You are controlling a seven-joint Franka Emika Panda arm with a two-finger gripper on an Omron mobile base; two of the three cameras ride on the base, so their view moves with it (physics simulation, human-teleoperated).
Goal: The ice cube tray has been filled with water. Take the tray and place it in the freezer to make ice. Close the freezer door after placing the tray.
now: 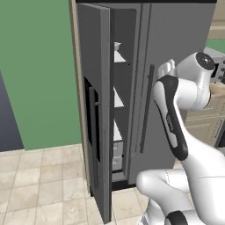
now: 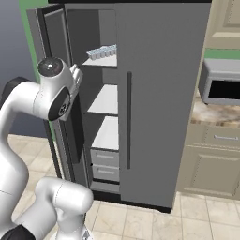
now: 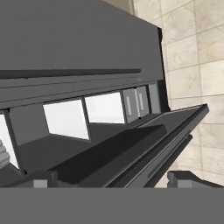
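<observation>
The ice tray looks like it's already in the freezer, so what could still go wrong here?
The freezer door stands wide open, so the cold escapes until it is pushed shut. The arm's hand sits close to the opening, so a clumsy swing might knock the door or a shelf. The ice cube tray rests set back from the front edge of the top shelf; a hard slam might spill its water.

One fridge, two doors: one freezer door open, one wider door shut. Inside the freezer: three white shelves, two grey drawers. One ice cube tray set back on the top shelf. One microwave. One arm.
</observation>
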